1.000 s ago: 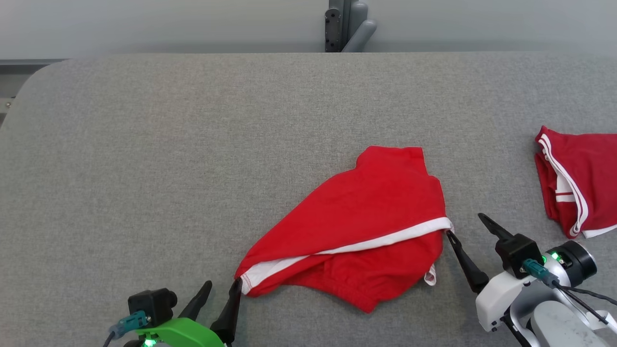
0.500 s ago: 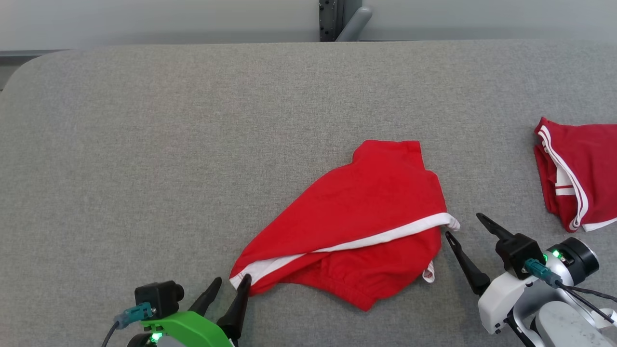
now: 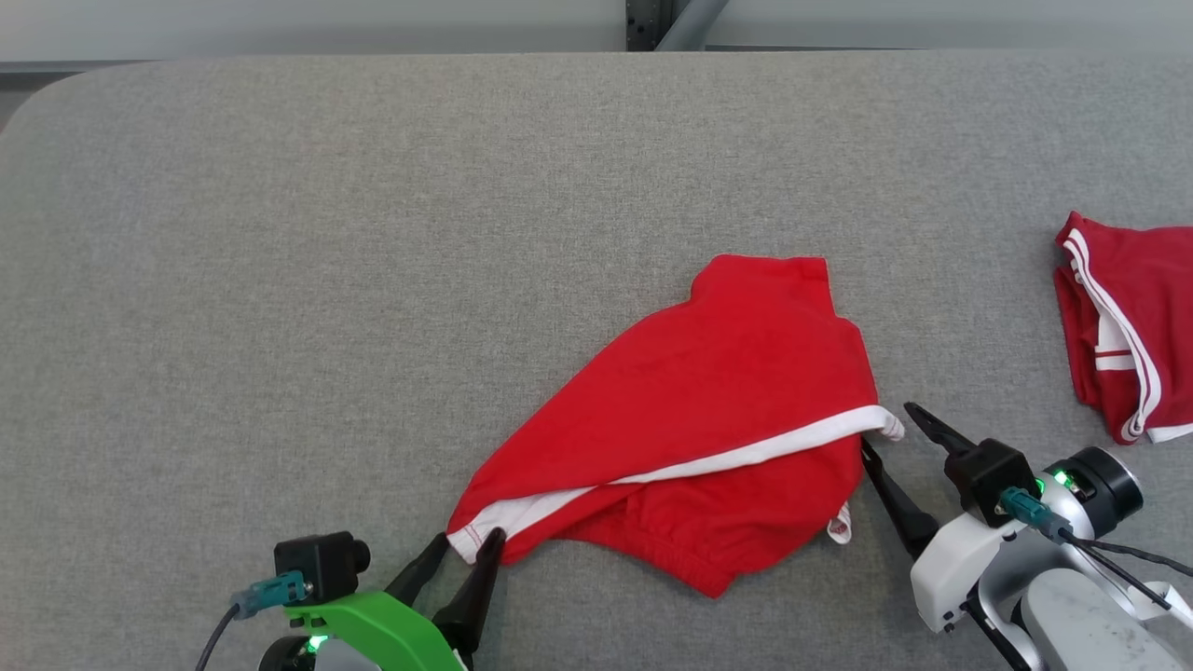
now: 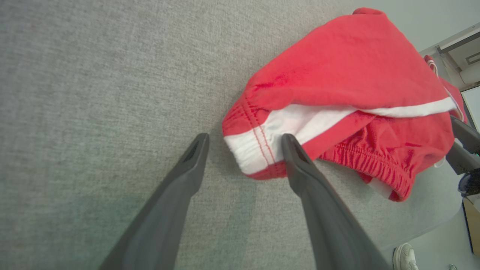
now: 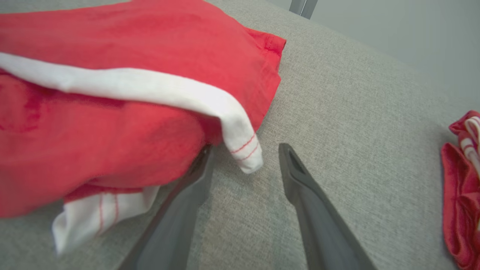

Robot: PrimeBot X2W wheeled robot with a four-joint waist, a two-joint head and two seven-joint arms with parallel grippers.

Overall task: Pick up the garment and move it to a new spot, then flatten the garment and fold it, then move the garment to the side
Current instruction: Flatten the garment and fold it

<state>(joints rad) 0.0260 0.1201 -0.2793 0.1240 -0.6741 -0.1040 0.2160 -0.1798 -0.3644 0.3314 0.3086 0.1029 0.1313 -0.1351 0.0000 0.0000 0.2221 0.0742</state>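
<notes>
- two red clothes lie on one grey table (image 3: 280, 233).
- the garment (image 3: 708, 419) is in the middle, near the front. it is red and crumpled, with a white band across it.
- the other red cloth (image 3: 1128, 317) sits at the right edge.
- there are two grippers. the left gripper (image 3: 466, 542) is spread wide at the garment's left white corner.
- the right gripper (image 3: 887, 427) is spread around the band's right end, not pinching.

On the table (image 3: 373, 233), the garment (image 3: 727, 410) lies left of another garment (image 3: 1132, 317).

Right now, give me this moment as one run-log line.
stage: pre-grasp | garment: crumpled on table | left jaws: open, straddling white-banded corner | right jaws: open at opposite end | held: nothing
</notes>
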